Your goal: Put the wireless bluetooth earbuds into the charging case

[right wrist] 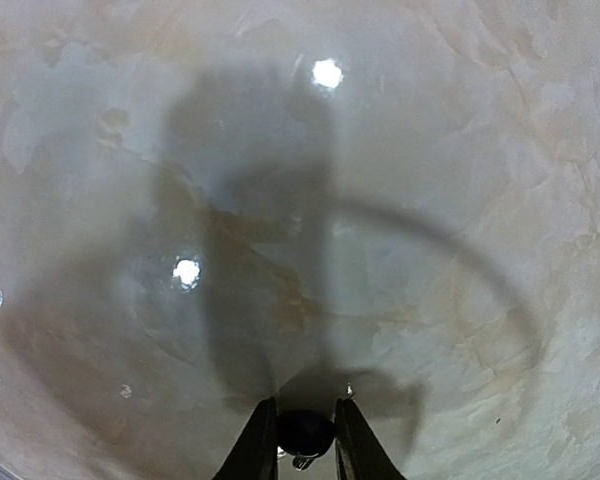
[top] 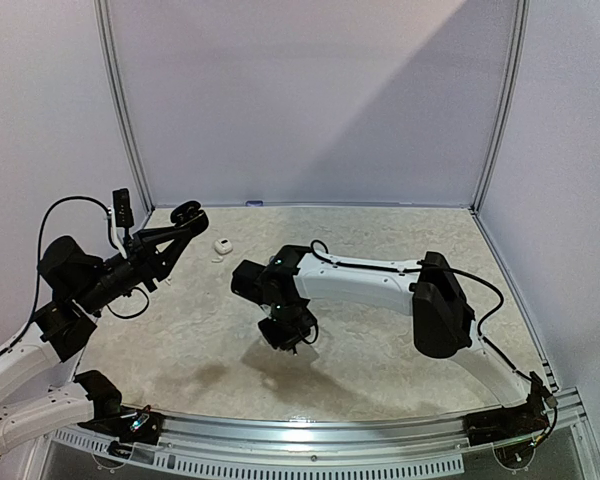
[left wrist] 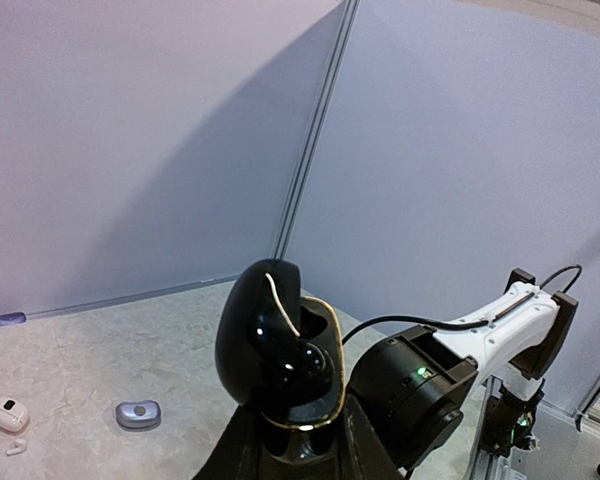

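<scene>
My left gripper is shut on a glossy black charging case with a gold rim, held raised at the far left, its lid open. A black bud seems to sit in one socket. The case also shows in the top view. My right gripper points straight down at the table's middle. In the right wrist view it is shut on a small black earbud, just above the marbled surface.
A white case with a tiny white bud beside it lies near the back left, also seen from the top. A silvery-grey case lies near it. A small purple item sits at the back wall.
</scene>
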Tool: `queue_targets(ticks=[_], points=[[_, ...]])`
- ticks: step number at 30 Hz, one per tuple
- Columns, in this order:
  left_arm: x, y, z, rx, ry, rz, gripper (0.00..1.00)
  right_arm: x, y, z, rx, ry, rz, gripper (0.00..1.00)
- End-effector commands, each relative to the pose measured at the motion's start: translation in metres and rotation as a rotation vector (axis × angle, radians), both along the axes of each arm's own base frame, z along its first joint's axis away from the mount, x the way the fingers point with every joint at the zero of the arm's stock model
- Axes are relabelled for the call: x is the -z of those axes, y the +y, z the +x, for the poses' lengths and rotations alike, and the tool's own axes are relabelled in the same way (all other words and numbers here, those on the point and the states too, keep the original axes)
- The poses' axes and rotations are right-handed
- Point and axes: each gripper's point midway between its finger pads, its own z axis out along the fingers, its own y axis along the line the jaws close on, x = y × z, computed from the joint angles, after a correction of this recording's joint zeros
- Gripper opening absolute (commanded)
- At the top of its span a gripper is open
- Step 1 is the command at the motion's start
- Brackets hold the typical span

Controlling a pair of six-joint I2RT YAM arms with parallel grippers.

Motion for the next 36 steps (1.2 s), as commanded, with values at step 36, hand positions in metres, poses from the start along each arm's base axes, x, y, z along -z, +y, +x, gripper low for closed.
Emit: queue_targets(ticks=[36], points=[[-0.019,-0.014,-0.023,0.105,-0.252,0.138,0.0,-0.432,0.063,-0.005,-0.422,-0.918,1.19,0.0]])
